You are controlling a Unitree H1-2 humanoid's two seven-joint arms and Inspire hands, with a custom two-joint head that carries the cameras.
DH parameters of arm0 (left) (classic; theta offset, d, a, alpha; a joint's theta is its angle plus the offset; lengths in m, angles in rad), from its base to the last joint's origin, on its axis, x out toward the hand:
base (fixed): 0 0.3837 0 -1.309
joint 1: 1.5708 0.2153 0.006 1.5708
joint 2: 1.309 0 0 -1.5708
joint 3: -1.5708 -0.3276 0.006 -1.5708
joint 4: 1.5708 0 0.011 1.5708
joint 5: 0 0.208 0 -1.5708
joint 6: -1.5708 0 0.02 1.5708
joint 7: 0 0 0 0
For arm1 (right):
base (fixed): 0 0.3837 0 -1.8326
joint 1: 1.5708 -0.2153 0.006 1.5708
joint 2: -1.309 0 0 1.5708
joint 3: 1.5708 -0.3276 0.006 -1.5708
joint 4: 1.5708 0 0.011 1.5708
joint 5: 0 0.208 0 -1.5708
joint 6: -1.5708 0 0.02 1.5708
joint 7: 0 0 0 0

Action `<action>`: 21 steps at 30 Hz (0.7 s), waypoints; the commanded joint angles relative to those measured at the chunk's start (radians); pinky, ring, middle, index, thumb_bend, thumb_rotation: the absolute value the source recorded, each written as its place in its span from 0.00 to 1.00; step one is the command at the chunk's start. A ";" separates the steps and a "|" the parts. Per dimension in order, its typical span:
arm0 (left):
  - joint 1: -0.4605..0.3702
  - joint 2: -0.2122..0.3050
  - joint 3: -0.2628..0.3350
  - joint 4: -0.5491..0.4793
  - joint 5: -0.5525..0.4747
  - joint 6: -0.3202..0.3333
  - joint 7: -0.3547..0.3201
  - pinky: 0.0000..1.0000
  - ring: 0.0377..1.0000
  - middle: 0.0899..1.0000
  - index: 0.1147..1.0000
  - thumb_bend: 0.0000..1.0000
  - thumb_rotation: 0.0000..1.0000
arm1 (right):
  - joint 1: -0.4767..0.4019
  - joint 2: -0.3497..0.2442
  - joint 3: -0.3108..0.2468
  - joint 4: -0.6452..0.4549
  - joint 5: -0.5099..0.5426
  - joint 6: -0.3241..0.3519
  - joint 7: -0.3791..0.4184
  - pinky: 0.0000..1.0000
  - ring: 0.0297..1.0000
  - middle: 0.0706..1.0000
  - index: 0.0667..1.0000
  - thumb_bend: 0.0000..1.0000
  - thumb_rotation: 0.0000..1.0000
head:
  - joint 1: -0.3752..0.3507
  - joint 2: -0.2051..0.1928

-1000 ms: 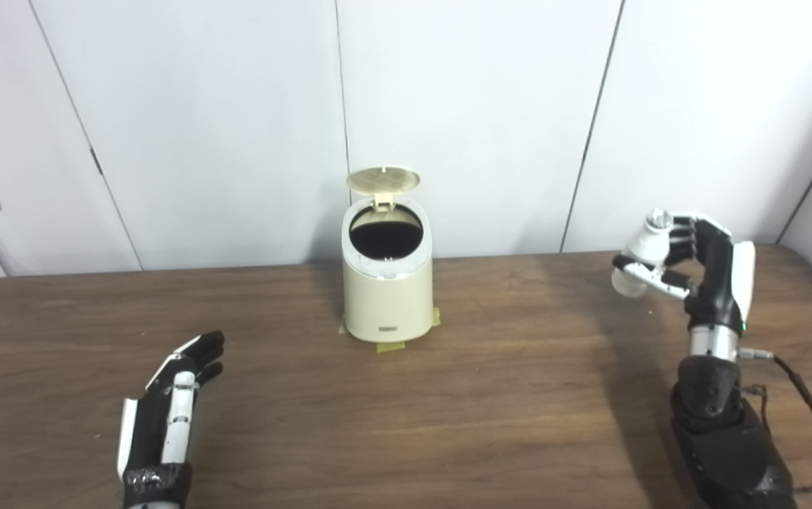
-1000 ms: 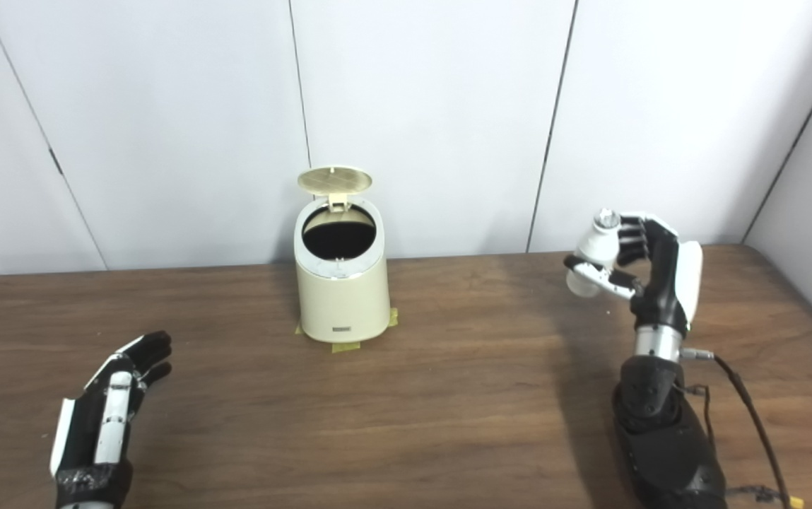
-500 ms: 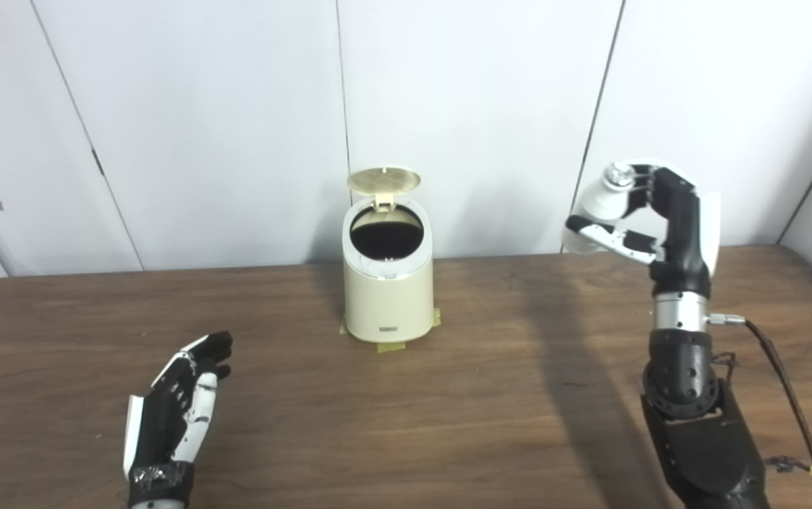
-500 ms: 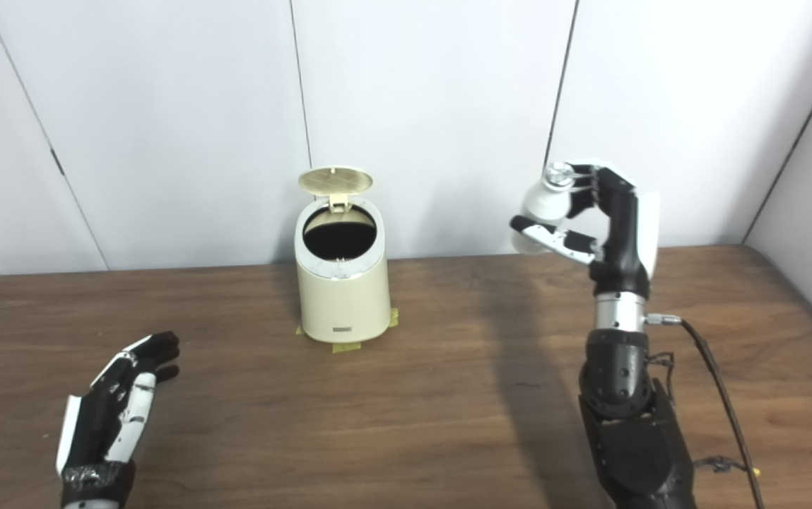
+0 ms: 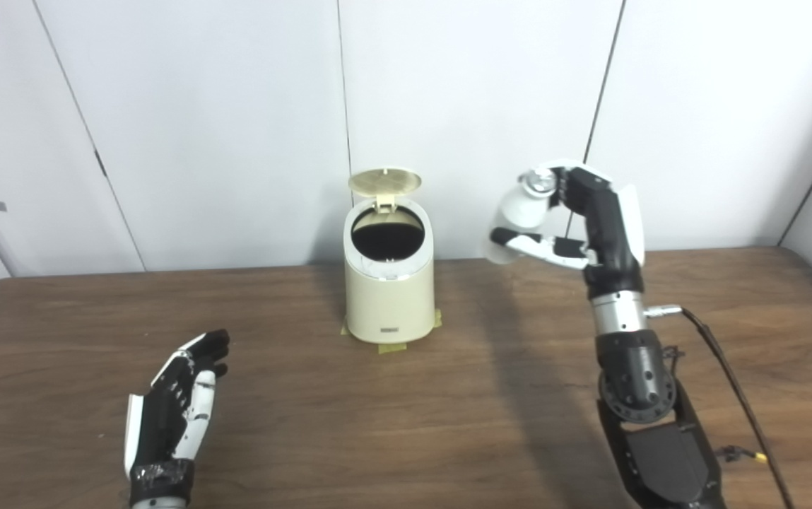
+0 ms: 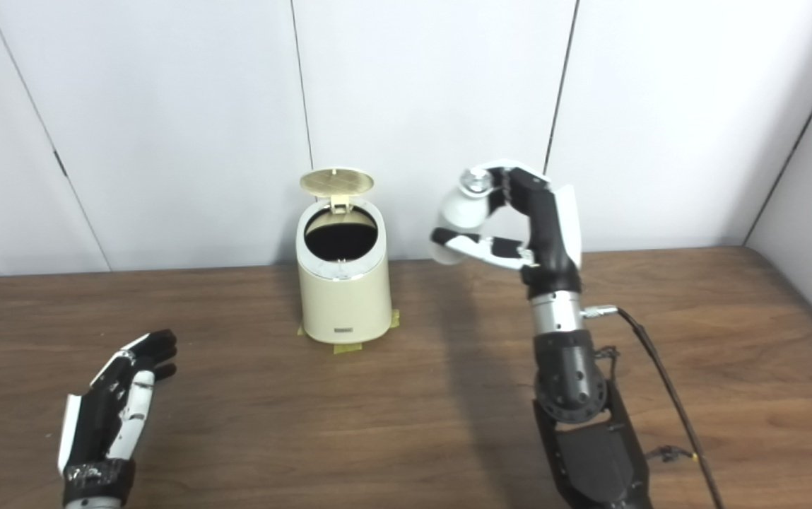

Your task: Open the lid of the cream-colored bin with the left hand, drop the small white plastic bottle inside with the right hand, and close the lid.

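Note:
The cream-colored bin (image 5: 389, 297) stands at the back middle of the table, taped down. Its round lid (image 5: 384, 182) is tipped up and back, so the dark opening shows. My right hand (image 5: 579, 215) is raised to the right of the bin, about level with its top, and is shut on the small white plastic bottle (image 5: 519, 210), which has a silver cap. Down at the front left, my left hand (image 5: 176, 406) rests low over the table, open, fingers pointing toward the bin, well apart from it.
The brown wooden table (image 5: 406, 417) runs the full width. White wall panels rise right behind the bin. A black cable (image 5: 734, 399) trails from my right forearm across the table's right side. Yellow tape (image 5: 391, 346) shows under the bin's base.
My right hand has carried the bottle up and to the left, from the table's right side to just right of the bin's top. The left hand has barely shifted. The lid stays up.

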 commanded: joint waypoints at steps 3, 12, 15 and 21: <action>0.021 -0.029 -0.028 0.090 0.065 -0.059 0.033 0.76 0.78 0.75 0.73 0.14 0.67 | -0.072 0.016 0.018 -0.061 -0.027 -0.011 0.026 0.36 0.40 0.44 0.50 0.51 0.00 | 0.006 -0.001; 0.023 -0.039 -0.054 0.082 0.097 -0.053 0.063 0.76 0.78 0.76 0.73 0.15 0.71 | -0.109 0.027 0.072 0.002 -0.027 -0.110 0.095 0.34 0.39 0.46 0.51 0.51 0.00 | 0.026 -0.005; 0.022 -0.040 -0.061 0.083 0.118 -0.057 0.075 0.74 0.77 0.76 0.73 0.15 0.71 | -0.133 0.034 0.081 0.053 -0.028 -0.160 0.098 0.35 0.38 0.46 0.51 0.51 0.00 | 0.031 -0.007; 0.021 -0.043 -0.074 0.083 0.135 -0.058 0.092 0.74 0.77 0.76 0.73 0.16 0.76 | -0.184 0.048 0.110 0.163 0.018 -0.239 0.123 0.35 0.39 0.47 0.49 0.51 0.00 | 0.041 -0.012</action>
